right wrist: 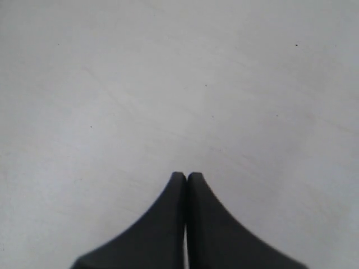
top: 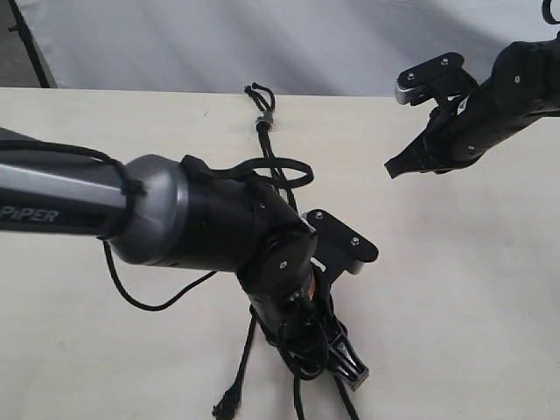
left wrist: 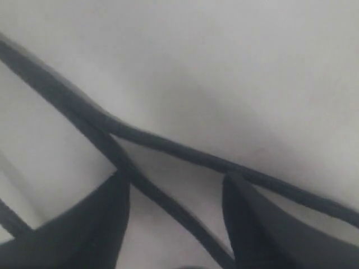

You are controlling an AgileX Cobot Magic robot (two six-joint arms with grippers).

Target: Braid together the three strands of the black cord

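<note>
Your black cord [top: 264,131] is lying down the middle of the table [top: 455,289], thin and matte, with its grey band [top: 266,117] and short loops at the far end. The three strands [left wrist: 168,147] are running toward you, one passing between the spread-apart fingers of your left gripper [top: 348,366]. Farther right, your right gripper [top: 394,166] is hovering with its tips pressed together, gripping nothing.

Plain cream table [top: 455,289]; black cord [top: 265,140] with grey band [top: 266,116]; left arm [top: 87,197] silver and black; white backdrop [top: 262,44].
</note>
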